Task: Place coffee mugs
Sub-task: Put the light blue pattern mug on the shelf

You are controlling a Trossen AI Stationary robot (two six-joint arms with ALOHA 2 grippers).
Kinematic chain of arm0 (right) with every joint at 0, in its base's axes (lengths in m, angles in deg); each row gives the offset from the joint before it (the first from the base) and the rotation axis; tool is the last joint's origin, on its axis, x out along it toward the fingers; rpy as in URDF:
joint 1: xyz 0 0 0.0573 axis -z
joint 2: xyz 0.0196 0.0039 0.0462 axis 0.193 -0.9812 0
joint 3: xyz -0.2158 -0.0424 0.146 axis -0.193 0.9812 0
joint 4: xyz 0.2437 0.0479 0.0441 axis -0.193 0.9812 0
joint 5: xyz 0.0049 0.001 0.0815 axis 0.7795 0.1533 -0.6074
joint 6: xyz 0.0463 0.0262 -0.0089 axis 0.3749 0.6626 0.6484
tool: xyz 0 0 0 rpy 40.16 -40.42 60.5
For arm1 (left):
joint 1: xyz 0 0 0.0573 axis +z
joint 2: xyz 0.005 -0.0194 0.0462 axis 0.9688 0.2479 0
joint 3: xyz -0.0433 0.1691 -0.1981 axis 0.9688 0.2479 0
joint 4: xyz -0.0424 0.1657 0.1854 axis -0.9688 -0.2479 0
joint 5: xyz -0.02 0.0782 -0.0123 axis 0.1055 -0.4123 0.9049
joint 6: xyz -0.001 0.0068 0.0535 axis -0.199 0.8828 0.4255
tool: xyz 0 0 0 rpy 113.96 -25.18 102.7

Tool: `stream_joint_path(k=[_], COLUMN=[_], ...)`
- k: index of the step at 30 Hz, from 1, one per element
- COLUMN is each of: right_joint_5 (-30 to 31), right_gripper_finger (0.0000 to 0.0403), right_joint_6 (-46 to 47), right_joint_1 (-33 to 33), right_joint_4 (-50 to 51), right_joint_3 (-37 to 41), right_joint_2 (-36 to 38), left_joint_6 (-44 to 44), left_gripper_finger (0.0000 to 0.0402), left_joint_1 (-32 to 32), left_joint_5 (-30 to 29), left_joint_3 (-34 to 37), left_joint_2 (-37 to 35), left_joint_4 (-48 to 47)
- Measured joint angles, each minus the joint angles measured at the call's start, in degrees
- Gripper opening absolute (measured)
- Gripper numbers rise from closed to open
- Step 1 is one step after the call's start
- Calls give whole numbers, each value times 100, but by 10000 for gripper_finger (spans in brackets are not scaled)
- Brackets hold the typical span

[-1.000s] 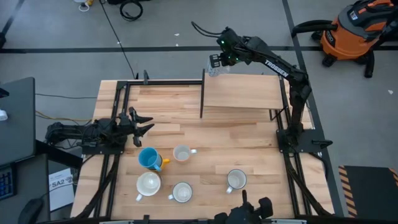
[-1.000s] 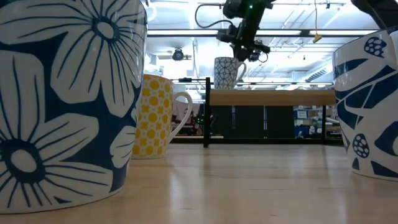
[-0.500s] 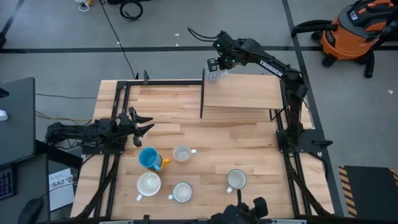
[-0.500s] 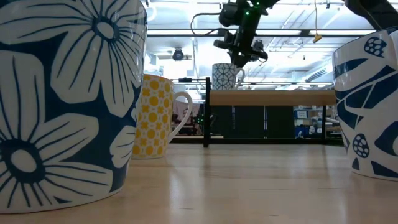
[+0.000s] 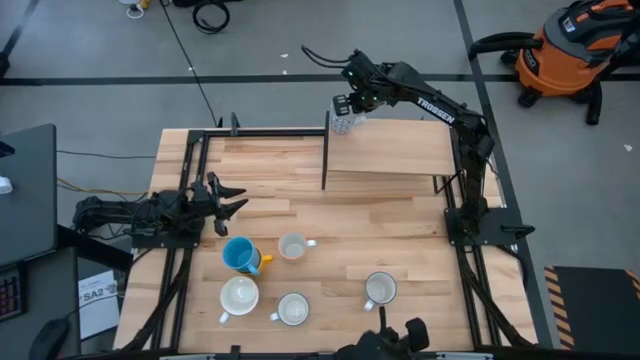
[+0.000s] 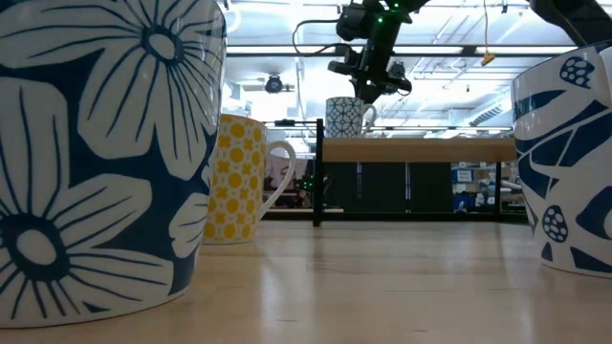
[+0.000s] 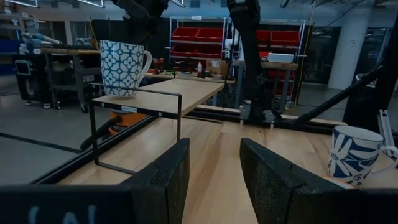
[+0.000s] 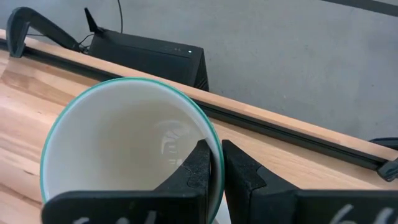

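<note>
Patterned mug [image 6: 345,117] lower, on shelf [image 6: 421,148]

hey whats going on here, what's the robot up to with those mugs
The right end effector is shut on the rim of a patterned mug, which sits at the left corner of a raised wooden shelf at the back of the table. The left end effector rests open near the table's left edge, holding nothing. Six more mugs stand on the front of the table, among them a blue one.
</note>
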Motion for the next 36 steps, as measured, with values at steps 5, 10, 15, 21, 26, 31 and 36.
stream_joint_path(k=[5, 10, 15, 21, 26, 31, 36], right_joint_5=[74, 90, 90, 92, 103, 101, -91], right_gripper_finger=[31, 31, 31, 31, 31, 35, 42], right_joint_6=[0, 102, 213, 459, 614, 666, 658], right_joint_1=[-32, -45, -41, -45, -45, -45, -37], right_joint_4=[-2, -2, -4, 71, 98, 99, 101], right_joint_3=[0, 0, 2, 2, 2, 2, 2], right_joint_2=[2, 2, 2, 2, 2, 2, 4], left_joint_6=[0, 0, 1, -1, -1, -1, 1], left_gripper_finger=[149, 149, 149, 149, 149, 149, 149], left_joint_1=[0, 0, 0, -1, -2, 0, -1], left_joint_5=[0, 2, 0, 0, 0, 0, 0], left_joint_3=[1, 1, 0, 0, 0, 0, 1], left_joint_2=[0, 0, 0, 0, 0, 0, 0], left_joint_4=[0, -1, 0, 0, -1, 0, -1])
